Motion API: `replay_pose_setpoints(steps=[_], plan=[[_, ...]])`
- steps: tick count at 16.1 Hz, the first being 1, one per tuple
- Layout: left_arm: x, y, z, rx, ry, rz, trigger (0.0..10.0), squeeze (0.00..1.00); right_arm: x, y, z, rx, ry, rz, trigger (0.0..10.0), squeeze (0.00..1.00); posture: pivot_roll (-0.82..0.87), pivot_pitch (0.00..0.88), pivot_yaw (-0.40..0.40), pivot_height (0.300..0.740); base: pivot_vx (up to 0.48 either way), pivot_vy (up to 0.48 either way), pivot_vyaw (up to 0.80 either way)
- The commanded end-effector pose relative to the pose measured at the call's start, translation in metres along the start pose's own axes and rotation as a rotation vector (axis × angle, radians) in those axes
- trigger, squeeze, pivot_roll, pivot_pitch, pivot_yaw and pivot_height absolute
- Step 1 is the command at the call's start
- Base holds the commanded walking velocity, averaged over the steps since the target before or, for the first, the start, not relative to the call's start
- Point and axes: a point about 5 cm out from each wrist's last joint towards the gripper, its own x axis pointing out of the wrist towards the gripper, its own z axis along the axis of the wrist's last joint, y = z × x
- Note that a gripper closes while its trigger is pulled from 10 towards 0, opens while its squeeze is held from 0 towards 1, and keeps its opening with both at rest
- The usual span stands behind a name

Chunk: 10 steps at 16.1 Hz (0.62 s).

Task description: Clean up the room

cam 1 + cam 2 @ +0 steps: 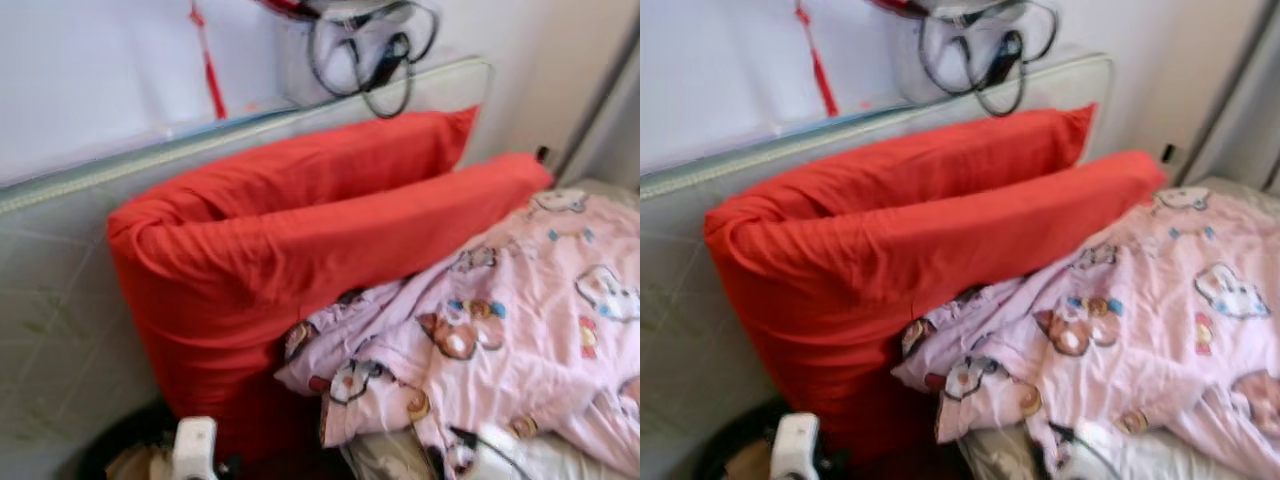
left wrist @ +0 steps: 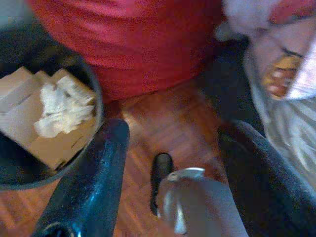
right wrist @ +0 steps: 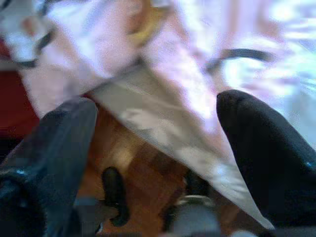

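We are looking down at a bed corner where one thick red cushion [image 1: 300, 250], folded double, is standing upright against a pale padded panel. A pink cartoon-print duvet [image 1: 520, 330] is lying crumpled against the cushion's lower edge, and its right and bottom parts are running out of the head views. On the ledge above, black cables [image 1: 375, 55] are looping over a clear container whose top is cut off, beside a red cord [image 1: 208, 65]. We are reading no writing or labels anywhere; the duvet is showing only animal figures, softened by blur. The left gripper [image 2: 173, 148] is hanging with its fingers spread wide and nothing between them, above a reddish wooden floor [image 2: 163, 123], near a dark round bin [image 2: 96, 106] holding cardboard and crumpled white paper [image 2: 59, 106]; the bin is partly cropped. The right gripper [image 3: 158, 128] is also standing wide open and empty, over the duvet's hanging edge and a pale sheet [image 3: 163, 133], all heavily blurred.
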Motion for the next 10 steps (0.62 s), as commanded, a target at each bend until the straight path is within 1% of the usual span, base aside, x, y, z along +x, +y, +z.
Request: replay_pose_setpoints(steps=[1,2,3,4,5,6,7,8,9,10], plan=[[0.001,-0.003,0.003,0.015,-0.015,-0.019,10.0,0.00,-0.002,-0.008,-0.002,-0.011,0.003,-0.030,10.0,0.00,0.15,0.006,0.000,0.740,0.000,0.000,0.00],[0.002,-0.002,0.011,0.011,-0.050,-0.021,10.0,0.00,-0.003,-0.009,-0.001,-0.027,-0.013,-0.040,10.0,0.00,0.15,0.004,-0.003,0.740,0.000,0.000,0.00],[0.004,-0.004,0.022,-0.008,-0.108,-0.038,10.0,0.00,-0.003,-0.009,0.002,-0.031,-0.042,-0.036,10.0,0.00,0.15,0.004,-0.003,0.740,0.000,0.000,0.00],[0.004,-0.005,0.026,-0.011,-0.130,-0.046,10.0,0.00,-0.003,-0.009,0.003,-0.033,-0.054,-0.032,10.0,0.00,0.15,0.004,-0.003,0.740,0.000,0.000,0.00],[0.004,-0.005,0.040,-0.063,-0.221,-0.045,10.0,0.00,-0.004,-0.009,0.006,-0.041,-0.095,-0.019,10.0,0.00,0.15,0.000,-0.010,0.740,0.000,0.000,0.00],[0.003,-0.003,0.051,-0.062,-0.297,-0.039,10.0,0.00,-0.005,-0.009,0.010,-0.066,-0.137,-0.008,10.0,0.00,0.15,0.000,-0.015,0.740,0.000,0.000,0.00],[0.002,-0.003,0.054,-0.056,-0.325,-0.043,10.0,0.00,-0.001,-0.002,0.029,-0.086,-0.217,0.017,10.0,0.00,0.15,0.000,-0.018,0.740,0.000,0.000,0.00],[0.000,-0.003,0.057,-0.051,-0.369,-0.050,10.0,0.00,0.001,0.010,0.063,-0.120,-0.356,0.062,10.0,0.00,0.14,0.000,-0.020,0.740,0.000,0.000,0.00],[-0.002,-0.005,0.062,-0.038,-0.421,-0.067,10.0,0.00,0.000,0.010,0.067,-0.129,-0.385,0.069,10.0,0.00,0.14,0.000,-0.020,0.740,0.000,0.000,0.00],[-0.007,-0.010,0.070,-0.002,-0.506,-0.096,10.0,0.00,-0.002,0.009,0.071,-0.137,-0.415,0.072,10.0,0.00,0.14,0.000,-0.023,0.740,0.000,0.000,0.00]])
